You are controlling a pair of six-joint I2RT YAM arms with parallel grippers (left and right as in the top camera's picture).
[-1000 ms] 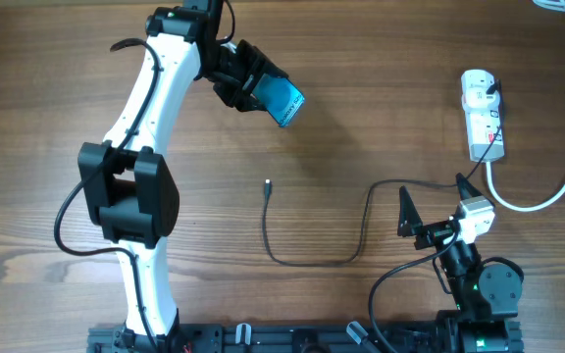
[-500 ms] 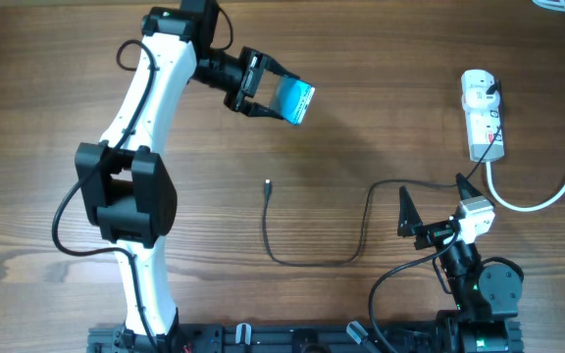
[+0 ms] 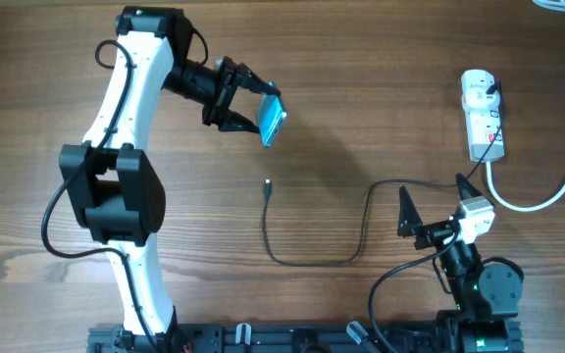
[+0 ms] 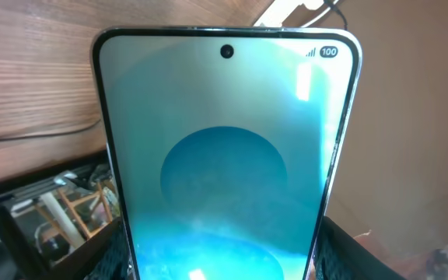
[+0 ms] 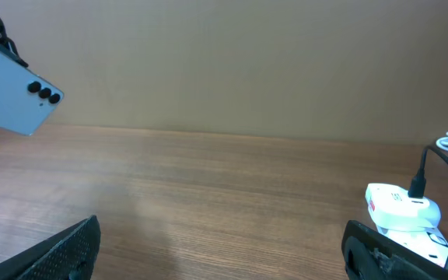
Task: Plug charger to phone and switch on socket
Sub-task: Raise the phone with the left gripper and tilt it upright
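My left gripper (image 3: 248, 108) is shut on the phone (image 3: 272, 122), held above the table and turned nearly on edge in the overhead view. Its turquoise screen (image 4: 224, 163) fills the left wrist view; its pale back shows at the far left of the right wrist view (image 5: 10, 101). The charger's thin black cable (image 3: 307, 257) lies on the table, its connector tip (image 3: 267, 183) below the phone. The white socket (image 3: 482, 116) lies at the right with a black plug in it, also in the right wrist view (image 5: 403, 208). My right gripper (image 3: 430, 221) is open and empty near the front right.
A thick white cord (image 3: 547, 196) loops from the socket toward the right edge. The wooden table (image 3: 361, 98) stretches between the phone and the socket. The arms' bases stand at the front edge.
My left gripper has swung left and up with the phone and rolled it from screen-up to nearly on edge. The right arm and the cable have not moved.
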